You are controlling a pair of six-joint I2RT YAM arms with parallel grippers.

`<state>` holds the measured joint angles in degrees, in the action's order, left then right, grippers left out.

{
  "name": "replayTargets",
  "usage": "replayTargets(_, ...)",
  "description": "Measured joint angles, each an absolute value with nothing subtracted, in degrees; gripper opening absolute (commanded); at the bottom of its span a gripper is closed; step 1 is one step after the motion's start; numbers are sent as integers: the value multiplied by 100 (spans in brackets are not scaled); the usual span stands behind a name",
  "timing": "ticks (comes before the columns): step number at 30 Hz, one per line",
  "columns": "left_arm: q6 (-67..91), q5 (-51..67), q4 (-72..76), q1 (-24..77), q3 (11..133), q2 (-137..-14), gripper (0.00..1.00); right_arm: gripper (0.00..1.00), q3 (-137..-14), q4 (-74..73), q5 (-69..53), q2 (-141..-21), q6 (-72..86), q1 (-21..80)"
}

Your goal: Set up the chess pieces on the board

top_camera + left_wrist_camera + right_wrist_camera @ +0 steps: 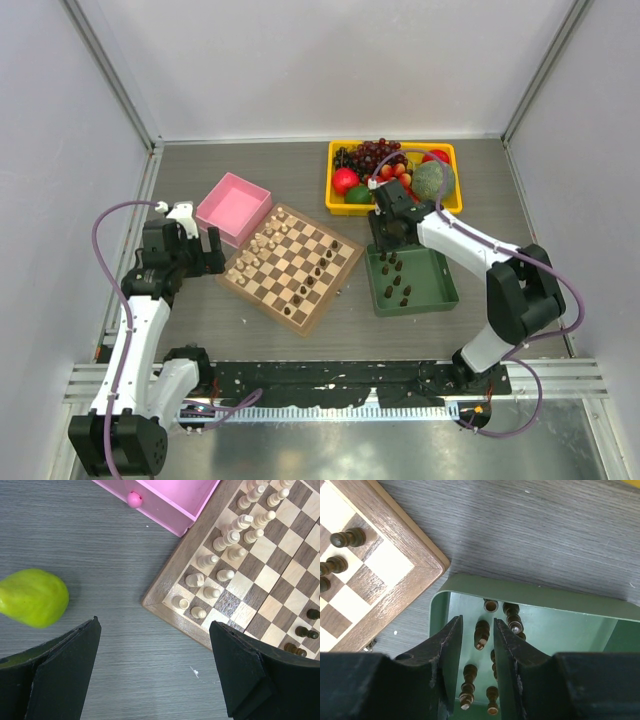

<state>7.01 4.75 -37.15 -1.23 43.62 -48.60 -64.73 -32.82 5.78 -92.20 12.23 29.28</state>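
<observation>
The board (290,265) lies tilted at the table's middle, with cream pieces along its left side and several dark chess pieces (316,274) on its right side. More dark chess pieces (470,680) stand in a green tray (560,625). My right gripper (476,620) reaches down into that tray (428,268), its jaws narrowly apart. One standing dark piece (481,631) sits between them with a slim gap on each side. My left gripper (155,625) hangs wide open over bare table beside the board's corner (165,587), holding nothing.
A pink box (233,208) touches the board's far-left edge. A yellow tray (331,182) of fruit stands behind the green tray. A green pear (32,597) lies on the table left of my left gripper (207,250).
</observation>
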Motion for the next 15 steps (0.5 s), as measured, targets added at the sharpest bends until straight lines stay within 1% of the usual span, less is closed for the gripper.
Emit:
replayTargets(5, 701, 473, -3715, -123, 4362, -4864, 99, 37, -6471, -3240, 550, -9085, 1223, 2928)
replayTargets(10, 701, 475, -3712, -123, 4362, -4864, 99, 34, -6431, -3214, 552, -9091, 1225, 2928)
replayTargets(15, 701, 475, -3715, -123, 4362, -4864, 99, 34, -6420, -3177, 572, -9190, 1229, 2930)
